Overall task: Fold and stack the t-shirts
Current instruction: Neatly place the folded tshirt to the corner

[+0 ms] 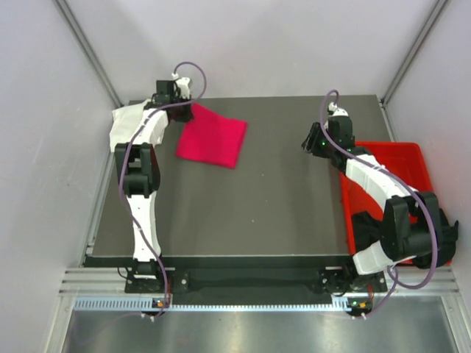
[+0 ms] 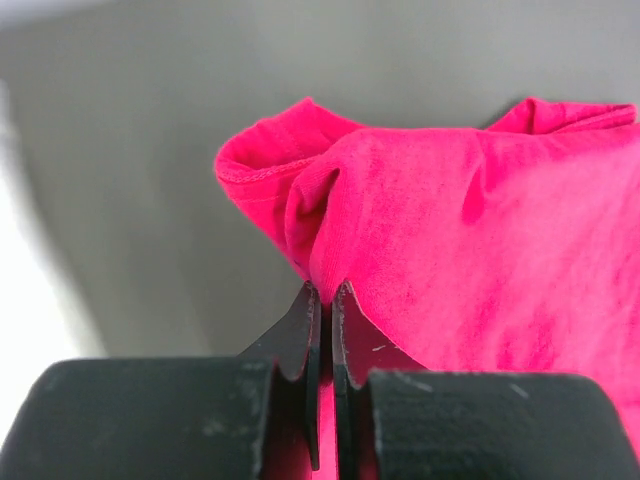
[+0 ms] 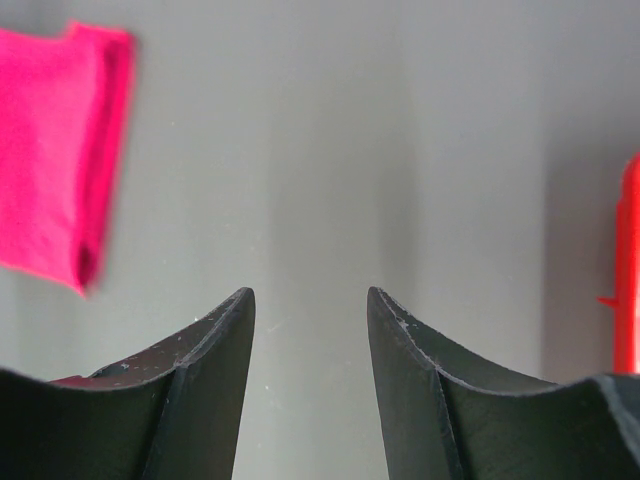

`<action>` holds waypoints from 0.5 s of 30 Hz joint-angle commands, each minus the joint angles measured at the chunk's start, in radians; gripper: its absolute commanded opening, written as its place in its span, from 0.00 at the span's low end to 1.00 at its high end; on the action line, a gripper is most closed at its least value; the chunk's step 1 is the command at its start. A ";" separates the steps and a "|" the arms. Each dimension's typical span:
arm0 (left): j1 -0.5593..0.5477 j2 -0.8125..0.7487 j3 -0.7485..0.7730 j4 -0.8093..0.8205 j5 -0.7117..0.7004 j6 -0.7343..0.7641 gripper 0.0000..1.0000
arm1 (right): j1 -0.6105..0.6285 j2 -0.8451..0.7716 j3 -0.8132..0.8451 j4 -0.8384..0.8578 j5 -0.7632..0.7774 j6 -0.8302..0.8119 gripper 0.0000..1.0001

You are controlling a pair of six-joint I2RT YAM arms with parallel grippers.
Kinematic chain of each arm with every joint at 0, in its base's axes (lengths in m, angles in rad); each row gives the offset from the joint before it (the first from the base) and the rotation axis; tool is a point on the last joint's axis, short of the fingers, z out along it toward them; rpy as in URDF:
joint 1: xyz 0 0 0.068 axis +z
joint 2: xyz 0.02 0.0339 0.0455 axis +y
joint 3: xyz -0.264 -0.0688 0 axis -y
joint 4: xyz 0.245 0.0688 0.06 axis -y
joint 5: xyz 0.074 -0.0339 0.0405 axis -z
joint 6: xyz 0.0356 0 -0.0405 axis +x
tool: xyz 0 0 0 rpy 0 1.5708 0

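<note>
- Left gripper (image 2: 325, 305): jaws pinched tight together on the far-left corner of the magenta-pink t-shirt (image 2: 480, 250), cloth puckering up just past the fingertips.
- That shirt lies as a folded rectangle on the dark counter (image 1: 257, 206), far side, left of centre. Only the gripped corner looks lifted and bunched.
- Just to the left, the white t-shirt (image 1: 124, 121) sits rumpled at the counter's far-left corner, partly under the left arm's forearm.
- Right gripper (image 3: 310, 330): fingers partly open, holding nothing, hovering over bare counter well apart from the pink shirt, with the red bin (image 1: 390, 165) close on its right.
- Risk one: the pinch may have only the top layer. Any pull would then peel the fold open instead of moving the whole packet.
- Risk two: nothing pins the other end, so a drag could skew or crumple the rectangle.
- Risk three: the left forearm is over the white shirt. A sweep could snag it and drag it off the edge.
</note>
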 commanded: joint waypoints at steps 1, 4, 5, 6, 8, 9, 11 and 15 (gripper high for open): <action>0.024 0.041 0.127 -0.067 -0.191 0.158 0.00 | -0.020 -0.065 -0.016 0.006 0.018 -0.027 0.49; 0.037 0.050 0.183 -0.058 -0.307 0.227 0.00 | -0.025 -0.081 -0.019 -0.001 0.020 -0.032 0.49; 0.041 0.047 0.184 -0.050 -0.336 0.260 0.00 | -0.026 -0.082 -0.019 -0.009 0.018 -0.033 0.49; 0.042 0.032 0.180 -0.033 -0.390 0.279 0.00 | -0.026 -0.088 -0.019 -0.012 0.020 -0.035 0.49; 0.045 0.014 0.161 -0.013 -0.444 0.331 0.00 | -0.028 -0.093 -0.019 -0.018 0.018 -0.036 0.49; 0.045 -0.009 0.151 -0.003 -0.487 0.349 0.00 | -0.031 -0.096 -0.019 -0.020 0.018 -0.038 0.49; 0.048 -0.031 0.120 0.039 -0.531 0.403 0.00 | -0.031 -0.101 -0.024 -0.018 0.018 -0.036 0.49; 0.048 -0.086 0.060 0.143 -0.636 0.489 0.00 | -0.031 -0.108 -0.031 -0.017 0.020 -0.033 0.49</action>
